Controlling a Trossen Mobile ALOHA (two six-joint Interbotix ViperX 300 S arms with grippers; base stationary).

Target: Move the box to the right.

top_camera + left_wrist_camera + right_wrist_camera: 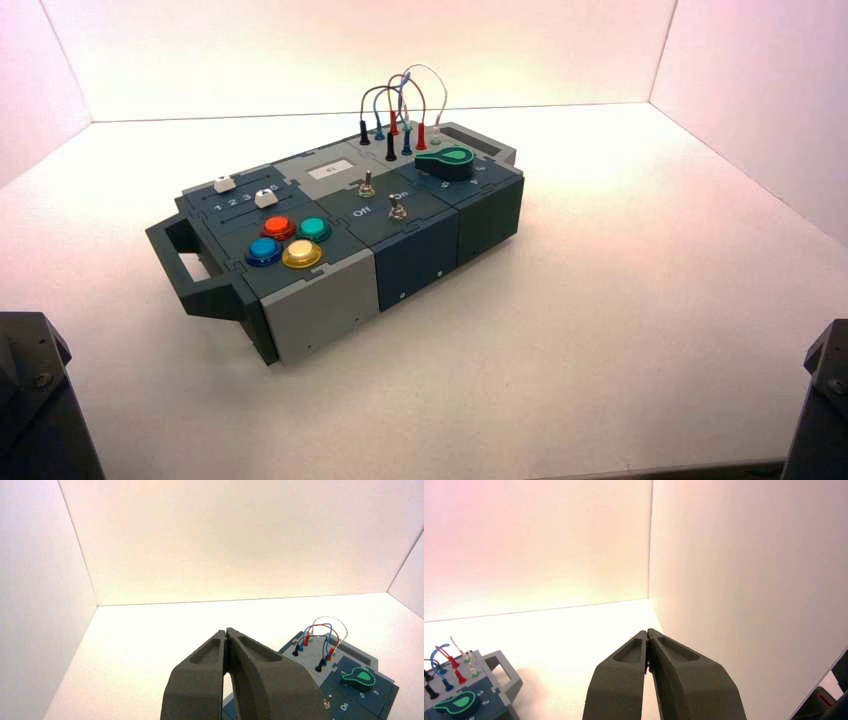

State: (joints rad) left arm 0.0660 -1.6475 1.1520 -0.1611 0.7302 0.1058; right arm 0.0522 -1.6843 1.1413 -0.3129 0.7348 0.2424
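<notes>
You have the box [335,215] on the surface [620,330], left of centre in the high view and set at a slant, its near-left end closest to you. The four buttons [285,241] are at that end; the green knob [446,162] and looped wires [405,100] are at the far-right end. Your left gripper [227,630] is parked well apart from the box, fingers pressed together. Your right gripper [648,631] is parked on the other side, fingers likewise pressed together and also clear of the box.
</notes>
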